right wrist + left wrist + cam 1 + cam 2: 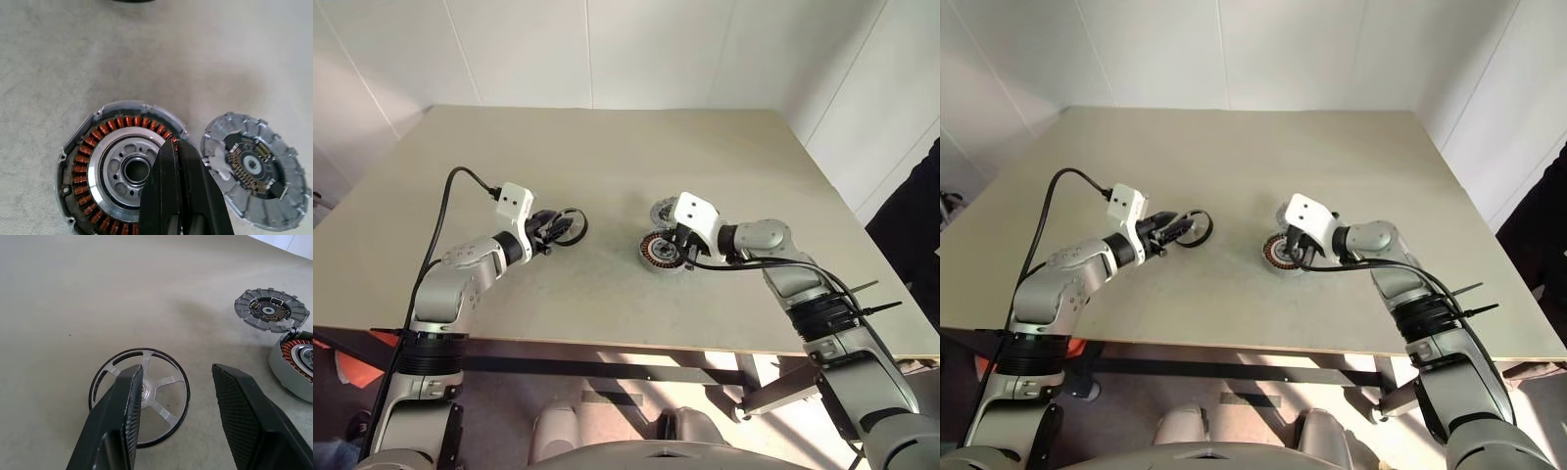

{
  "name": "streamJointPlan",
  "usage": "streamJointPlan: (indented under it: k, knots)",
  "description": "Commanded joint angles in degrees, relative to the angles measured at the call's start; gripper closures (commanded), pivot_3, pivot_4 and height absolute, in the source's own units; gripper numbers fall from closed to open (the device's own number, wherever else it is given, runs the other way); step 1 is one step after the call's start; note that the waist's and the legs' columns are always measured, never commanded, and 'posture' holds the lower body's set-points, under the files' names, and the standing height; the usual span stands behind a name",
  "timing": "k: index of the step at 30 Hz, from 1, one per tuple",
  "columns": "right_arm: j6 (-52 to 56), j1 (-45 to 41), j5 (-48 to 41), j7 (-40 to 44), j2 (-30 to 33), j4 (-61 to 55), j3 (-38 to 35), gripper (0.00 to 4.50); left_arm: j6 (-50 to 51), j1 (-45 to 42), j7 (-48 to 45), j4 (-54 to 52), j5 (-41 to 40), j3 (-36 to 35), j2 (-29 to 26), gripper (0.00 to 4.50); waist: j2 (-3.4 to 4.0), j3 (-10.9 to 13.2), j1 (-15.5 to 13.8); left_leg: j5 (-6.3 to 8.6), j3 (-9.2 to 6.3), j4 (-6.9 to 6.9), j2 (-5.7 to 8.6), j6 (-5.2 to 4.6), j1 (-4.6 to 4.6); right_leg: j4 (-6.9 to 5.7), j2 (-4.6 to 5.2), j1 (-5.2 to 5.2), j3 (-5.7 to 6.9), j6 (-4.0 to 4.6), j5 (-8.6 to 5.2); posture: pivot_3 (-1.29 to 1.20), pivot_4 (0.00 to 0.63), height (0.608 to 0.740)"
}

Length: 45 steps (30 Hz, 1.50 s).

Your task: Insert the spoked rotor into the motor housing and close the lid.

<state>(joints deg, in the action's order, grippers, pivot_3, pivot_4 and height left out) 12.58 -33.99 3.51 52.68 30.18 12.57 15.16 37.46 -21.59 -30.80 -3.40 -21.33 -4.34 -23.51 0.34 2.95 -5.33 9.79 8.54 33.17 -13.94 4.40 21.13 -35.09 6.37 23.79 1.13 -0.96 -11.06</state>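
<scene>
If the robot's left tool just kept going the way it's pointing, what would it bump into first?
Probably the spoked rotor. The left tool stands open right at it, one finger already overlapping the wheel. The motor housing and lid lie further on, off to one side. Depth is hard to judge.

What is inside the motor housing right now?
The motor housing holds its copper coil ring around a silver centre with an open bore; no rotor is in it. The shut right gripper covers part of its rim. The spoked rotor and lid lie on the table.
</scene>
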Motion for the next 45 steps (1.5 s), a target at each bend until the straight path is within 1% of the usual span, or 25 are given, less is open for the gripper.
streamJointPlan:
  k: [1, 6, 12, 16, 18, 20, 22, 24, 30, 35, 40, 45]
  knots:
    - [0.2, -0.8, -0.7, 0.2, 0.8, -2.9, -1.4, 4.46, -1.2, -0.6, 0.0, -0.8, -0.1, -0.9, -0.4, 2.11, 0.0, 0.0, 0.0, 0.0, 0.0, 0.0, 0.0, 0.0, 0.0, 0.0, 0.0, 0.0, 0.0, 0.0, 0.0, 0.0, 0.0, 0.74]
    - [0.6, 1.5, -0.3, 0.4, 0.6, -1.3, -0.5, 4.46, -1.2, -0.6, 0.0, -0.7, -0.1, -1.0, -0.6, 2.11, 0.0, 0.0, 0.0, 0.0, 0.0, 0.0, 0.0, 0.0, 0.0, 0.01, 0.0, -0.01, 0.0, 0.0, 0.0, 0.0, 0.0, 0.74]
    - [-2.0, 3.6, 1.5, -2.1, -1.5, 8.0, 0.8, 4.46, -1.2, -0.4, 0.1, -0.9, -0.1, -1.0, -0.5, 2.11, -0.03, -0.1, 0.1, 0.0, 0.01, 0.01, 0.0, 0.01, -0.09, -0.01, 0.0, -0.08, -0.01, 0.0, 0.0, 0.0, 0.0, 0.74]
    - [-2.3, 2.5, 0.2, -1.3, -1.5, 5.9, -0.4, 4.46, -1.2, -0.2, 0.0, -0.9, -0.2, -1.3, -0.8, 2.11, -0.05, -0.1, 0.1, -0.01, 0.0, 0.03, 0.0, 0.02, -0.44, 0.03, 0.01, -0.46, -0.01, -0.05, -0.03, 0.0, 0.0, 0.74]
    - [-2.4, 1.5, -0.4, -0.9, -1.2, 4.7, -1.0, 4.46, -1.3, -0.1, 0.1, -0.7, -0.1, -1.4, -0.7, 2.11, -0.04, -0.1, 0.1, -0.01, 0.0, 0.03, 0.0, 0.02, -0.47, 0.11, 0.01, -0.52, -0.01, -0.34, -0.21, 0.0, 0.0, 0.74]
    - [-2.3, 0.3, -1.1, -0.6, -1.0, 3.0, -1.8, 4.46, -1.2, 0.1, 0.4, -0.6, -0.2, -1.7, -0.5, 2.11, -0.04, -0.1, 0.1, -0.01, 0.0, 0.03, 0.01, 0.02, -0.45, 0.14, 0.01, -0.52, -0.01, -0.33, -0.2, 0.0, 0.0, 0.74]
    - [-1.6, -1.0, -2.5, -0.2, -0.9, 0.6, -2.9, 4.46, -0.8, 0.6, 1.1, -0.6, -0.8, -2.6, 0.0, 2.11, -0.01, 0.0, 0.1, -0.01, -0.01, 0.03, 0.01, 0.02, -0.41, 0.14, 0.01, -0.49, -0.01, -0.07, -0.04, 0.0, 0.0, 0.74]
    - [-1.0, -2.0, -3.6, 0.1, -0.9, -1.3, -3.8, 4.46, 0.2, 1.0, 2.1, -0.6, -2.0, -4.0, 0.8, 2.11, 0.0, 0.0, 0.2, -0.01, -0.01, 0.03, 0.01, 0.02, -0.36, 0.11, 0.0, -0.42, -0.01, -0.02, -0.01, 0.0, 0.0, 0.74]
    - [-0.3, -4.2, -4.8, -0.3, -0.8, -3.5, -5.4, 4.46, 8.2, 1.0, 6.9, -1.2, -8.6, -10.0, 5.1, 2.11, 0.0, 0.0, 0.2, 0.04, -0.02, -0.1, -0.03, -0.05, -0.15, 0.28, -0.02, -0.32, 0.11, 0.0, 0.0, 0.0, 0.0, 0.74]
    - [-0.4, -4.0, -4.8, -0.5, -0.6, -3.3, -5.4, 4.46, 14.0, 1.6, 9.5, -1.3, -13.5, -14.8, 5.6, 2.11, -0.01, 0.0, 0.0, 0.05, -0.02, -0.09, -0.03, -0.07, -0.09, 0.31, -0.02, -0.28, 0.11, 0.0, 0.0, 0.0, 0.0, 0.74]
    - [-0.3, -4.2, -5.0, -0.8, -0.8, -3.1, -5.6, 4.46, 16.1, 1.0, 12.2, 2.5, -15.4, -17.8, 6.9, 2.11, -0.01, 0.0, 0.1, 0.03, -0.02, -0.08, -0.03, -0.03, -0.13, 0.29, -0.02, -0.29, 0.09, 0.0, 0.0, 0.0, 0.0, 0.74]
    - [-0.5, -4.2, -4.9, -1.0, -0.9, -2.8, -5.5, 4.46, 16.7, -0.9, 14.1, 8.8, -14.4, -16.8, 8.5, 2.11, -0.01, 0.0, 0.0, 0.03, -0.02, -0.07, -0.02, -0.04, -0.12, 0.3, -0.02, -0.31, 0.09, -0.01, 0.0, 0.0, 0.0, 0.74]
